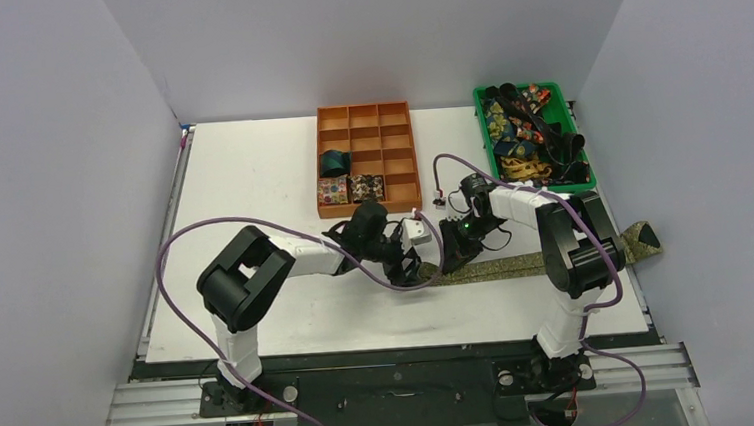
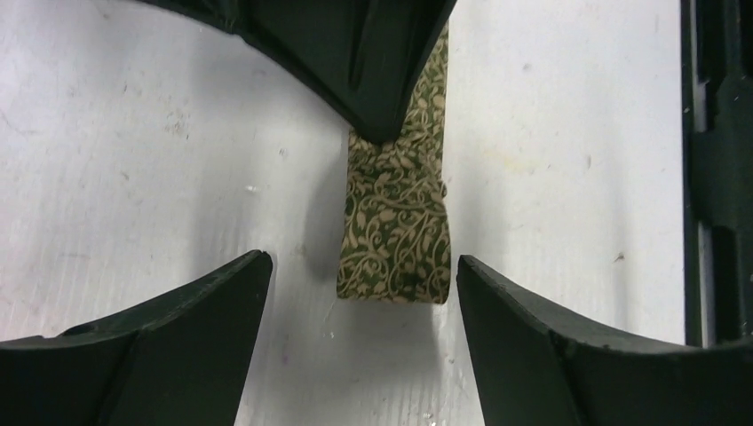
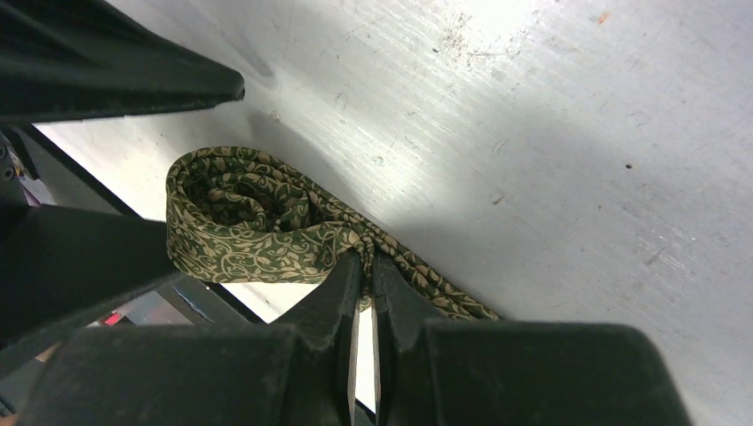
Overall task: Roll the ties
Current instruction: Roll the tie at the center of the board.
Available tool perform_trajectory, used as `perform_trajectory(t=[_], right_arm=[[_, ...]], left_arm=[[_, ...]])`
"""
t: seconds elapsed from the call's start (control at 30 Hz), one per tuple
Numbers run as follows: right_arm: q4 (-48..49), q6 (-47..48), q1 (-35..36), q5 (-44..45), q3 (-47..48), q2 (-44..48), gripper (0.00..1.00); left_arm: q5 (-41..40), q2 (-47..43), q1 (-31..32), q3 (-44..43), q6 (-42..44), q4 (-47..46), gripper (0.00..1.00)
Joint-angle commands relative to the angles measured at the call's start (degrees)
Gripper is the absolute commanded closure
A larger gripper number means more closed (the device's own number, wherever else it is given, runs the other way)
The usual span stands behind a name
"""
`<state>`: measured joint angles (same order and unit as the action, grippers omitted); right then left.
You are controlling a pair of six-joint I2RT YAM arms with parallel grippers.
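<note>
An olive-gold tie with a leaf pattern [image 1: 547, 259] lies across the table's right half, its wide end [image 1: 644, 239] over the right edge. Its left end is wound into a small loose coil [image 3: 249, 222]. My right gripper [image 3: 366, 256] is shut on the tie right beside that coil. In the left wrist view the coil [image 2: 395, 235] sits between the fingers [image 2: 204, 319] of my left gripper [image 2: 362, 262], which is open and not touching it. The right gripper's fingers [image 2: 373, 71] press on the tie from above there. In the top view both grippers meet near the table's middle [image 1: 437, 261].
An orange compartment box [image 1: 364, 116] at the back holds three rolled ties: teal [image 1: 334, 161], floral [image 1: 332, 190] and dark [image 1: 367, 187]. A green bin [image 1: 485, 130] at the back right is full of loose ties. Purple cables [image 1: 170, 249] loop off both arms.
</note>
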<state>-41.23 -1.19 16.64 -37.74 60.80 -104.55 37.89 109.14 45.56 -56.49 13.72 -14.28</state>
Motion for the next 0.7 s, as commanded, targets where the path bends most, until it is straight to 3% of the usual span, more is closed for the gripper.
perform_trajectory(t=[0.0, 0.2, 0.43, 0.67], right_arm=[[3.54, 1.61, 0.67, 5.36, -1.57, -1.21, 1.00], [3.57, 1.37, 0.66, 5.24, -1.48, -1.30, 1.00], [4.22, 1.19, 0.85, 5.08, -2.06, -1.10, 1.00], [5.01, -0.73, 0.82, 3.66, -2.27, -0.77, 1.00]], left_arm=[[0.46, -2.18, -0.16, 0.40, 4.38, 1.40, 0.28], [1.90, -1.28, 0.29, -1.08, 1.98, 0.24, 0.55], [2.67, 0.07, 2.95, -4.65, -2.08, -2.58, 0.58], [-2.51, 6.44, 4.14, -8.34, -5.28, -3.73, 0.58]])
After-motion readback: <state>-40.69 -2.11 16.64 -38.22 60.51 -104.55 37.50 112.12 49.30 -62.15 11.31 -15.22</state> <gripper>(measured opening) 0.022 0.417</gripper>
